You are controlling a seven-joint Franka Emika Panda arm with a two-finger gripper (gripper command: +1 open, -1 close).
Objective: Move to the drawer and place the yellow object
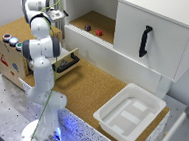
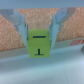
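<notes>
**A:** Where's your gripper right now?

**B:** In the exterior view you'll find it high up toward the left, higher up than the open drawer. The arm rises from its base at the lower left and hides part of what lies behind it.

**A:** And what is it doing?

**B:** Look at your wrist view: the two fingers are pinching the yellow object, one on each side. The block hangs between the tips with a dark T-shaped mark on the face toward the camera. Cork surface shows behind it, and a pale edge runs below it.

**A:** Can you see the block from outside?

**B:** Not clearly. It's too small and blurred there, so trust the wrist view.

**A:** Where's the drawer?

**B:** The drawer sits pulled out of the wooden box, its black bar handle facing the cork table. Your arm crosses in front of part of it. The gripper is higher up than it.

**A:** Anything else around you?

**B:** A red block and a dark block lie on the shelf, near each other but apart. A white bin rests on the table's edge at the lower right. Coloured buttons sit on top of the box.
</notes>
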